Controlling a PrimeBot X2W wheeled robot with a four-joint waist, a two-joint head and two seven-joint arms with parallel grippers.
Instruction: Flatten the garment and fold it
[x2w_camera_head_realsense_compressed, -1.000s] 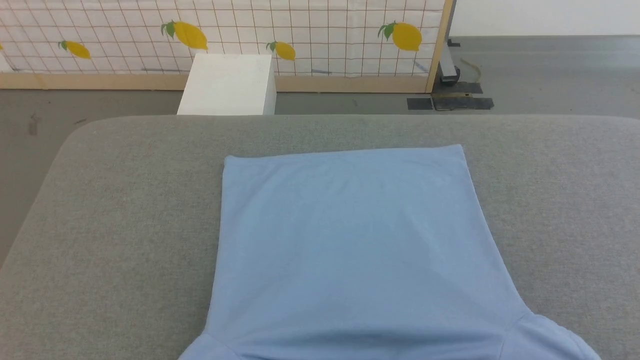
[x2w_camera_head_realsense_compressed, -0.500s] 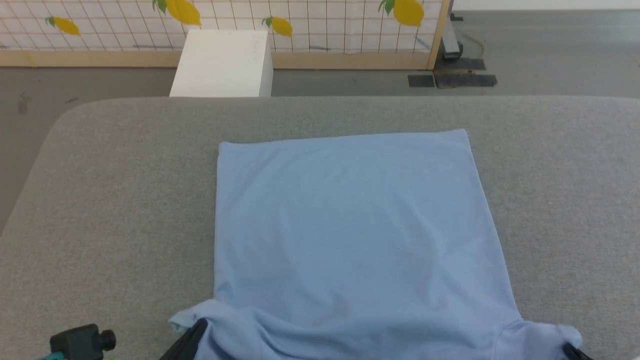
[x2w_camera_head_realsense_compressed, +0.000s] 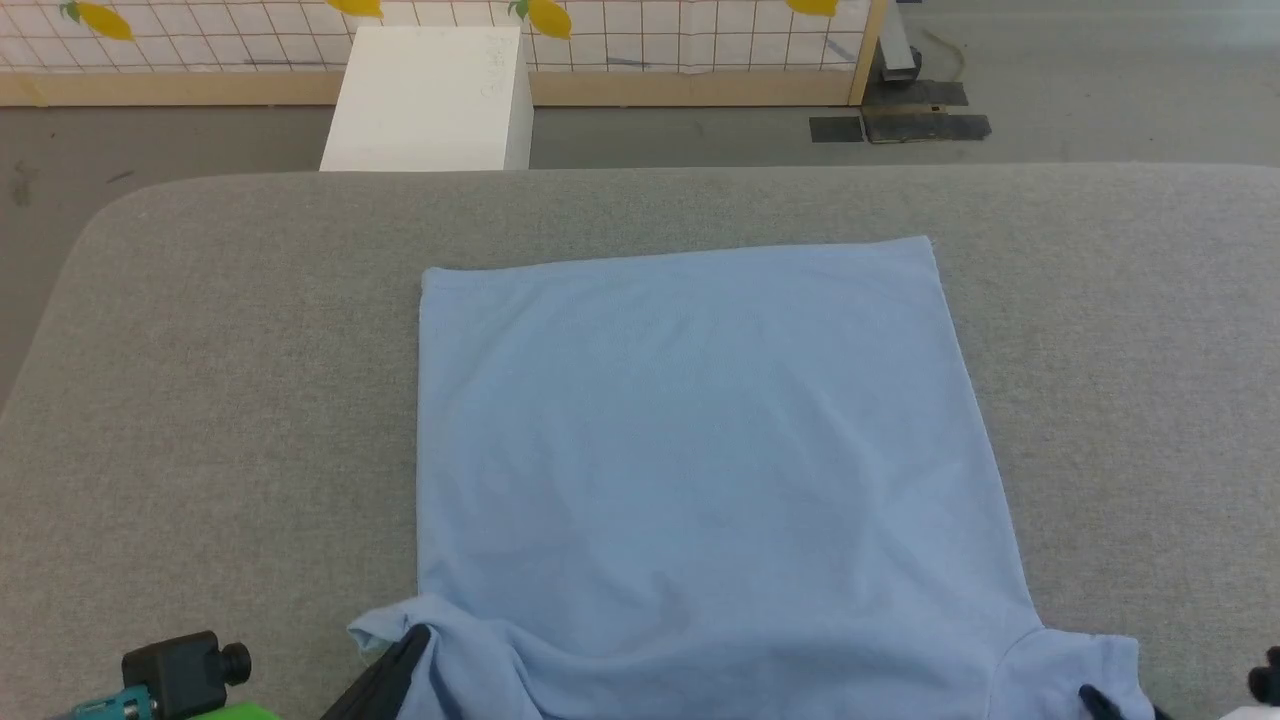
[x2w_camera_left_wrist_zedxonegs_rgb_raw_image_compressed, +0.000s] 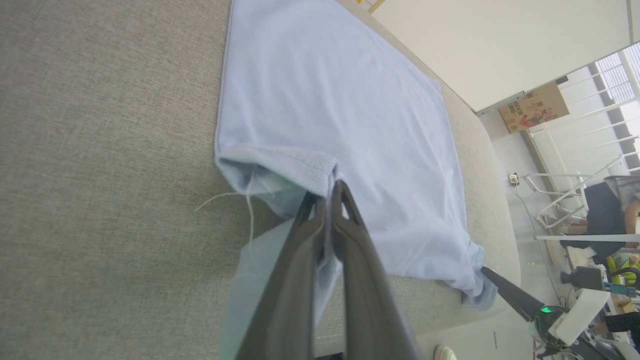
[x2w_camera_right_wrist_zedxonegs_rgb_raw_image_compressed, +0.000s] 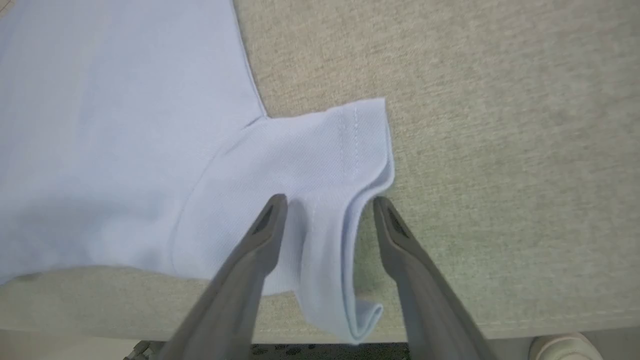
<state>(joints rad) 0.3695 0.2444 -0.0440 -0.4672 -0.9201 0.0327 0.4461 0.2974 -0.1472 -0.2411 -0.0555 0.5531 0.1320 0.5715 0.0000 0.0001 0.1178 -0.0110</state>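
The garment (x2w_camera_head_realsense_compressed: 700, 450), a light blue T-shirt, lies flat on the grey padded table (x2w_camera_head_realsense_compressed: 200, 400), hem at the far side and sleeves at the near edge. My left gripper (x2w_camera_head_realsense_compressed: 400, 655) is shut on the bunched left sleeve (x2w_camera_left_wrist_zedxonegs_rgb_raw_image_compressed: 280, 170), with a loose thread hanging beside it; in the left wrist view its fingers (x2w_camera_left_wrist_zedxonegs_rgb_raw_image_compressed: 325, 192) pinch the cloth. My right gripper (x2w_camera_right_wrist_zedxonegs_rgb_raw_image_compressed: 327, 202) stands open, and the right sleeve's cuff (x2w_camera_right_wrist_zedxonegs_rgb_raw_image_compressed: 350, 150) lies between its fingers. Its dark tip (x2w_camera_head_realsense_compressed: 1095, 697) shows at that sleeve in the head view.
A white box (x2w_camera_head_realsense_compressed: 425, 100) stands on the floor beyond the table, before a lemon-print partition (x2w_camera_head_realsense_compressed: 650, 50). Black tape patches (x2w_camera_head_realsense_compressed: 900, 125) mark the floor. A shoe (x2w_camera_right_wrist_zedxonegs_rgb_raw_image_compressed: 560, 347) shows below the table's near edge. A seated person (x2w_camera_left_wrist_zedxonegs_rgb_raw_image_compressed: 607, 210) is far off.
The head camera has tilted down, so the whole scene has shifted up. Both grippers have come into view at the bottom edge, and the left sleeve has become bunched.
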